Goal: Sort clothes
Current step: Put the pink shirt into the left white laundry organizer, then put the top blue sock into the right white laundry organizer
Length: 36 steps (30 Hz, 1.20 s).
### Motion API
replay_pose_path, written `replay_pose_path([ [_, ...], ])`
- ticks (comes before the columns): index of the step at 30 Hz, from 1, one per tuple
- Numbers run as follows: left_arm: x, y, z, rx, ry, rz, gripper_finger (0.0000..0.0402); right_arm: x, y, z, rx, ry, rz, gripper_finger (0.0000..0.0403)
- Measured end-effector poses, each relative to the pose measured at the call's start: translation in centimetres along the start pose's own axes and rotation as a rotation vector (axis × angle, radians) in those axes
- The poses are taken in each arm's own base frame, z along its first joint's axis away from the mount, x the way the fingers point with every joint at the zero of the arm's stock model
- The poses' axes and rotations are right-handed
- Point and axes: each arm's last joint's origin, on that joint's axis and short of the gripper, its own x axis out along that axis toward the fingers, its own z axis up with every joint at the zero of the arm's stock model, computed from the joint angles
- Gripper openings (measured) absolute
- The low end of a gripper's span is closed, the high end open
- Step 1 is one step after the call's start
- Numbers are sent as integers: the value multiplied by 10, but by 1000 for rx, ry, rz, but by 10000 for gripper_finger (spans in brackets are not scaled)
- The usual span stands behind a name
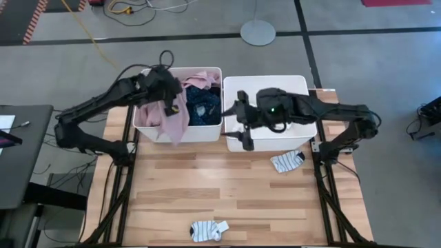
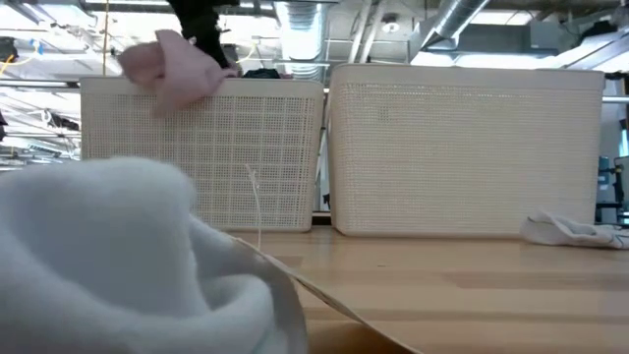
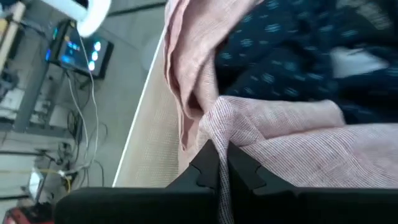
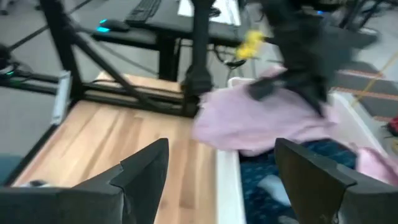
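Over left bin point(image 1: 207, 131): left claw point(image 3: 222, 171) pinching pink top point(image 3: 292, 146).

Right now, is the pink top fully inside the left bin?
No. The pink top drapes over the left bin's front rim, pinched by the shut left hand.

In the left white bin point(image 1: 207, 131) lie a pink top point(image 1: 176, 117) and a navy dotted piece point(image 1: 203, 103); white-grey socks point(image 1: 208, 230) sit on the pale wooden table point(image 1: 227, 186) in front of it.
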Motion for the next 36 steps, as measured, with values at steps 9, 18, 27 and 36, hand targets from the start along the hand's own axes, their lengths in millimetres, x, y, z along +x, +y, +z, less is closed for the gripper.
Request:
replay_pose_path([
  [9,91,9,-11,-50,235,-125,3,7,37,-10,18,131,114,305],
  [18,160,-13,-24,-28,433,-280,5,16,64,-22,17,247,179,305],
  [27,157,-9,-24,-26,445,-203,26,15,77,-28,23,325,141,305],
  [36,55,27,-17,-135,132,-86,129,10,81,-34,51,402,127,305],
])
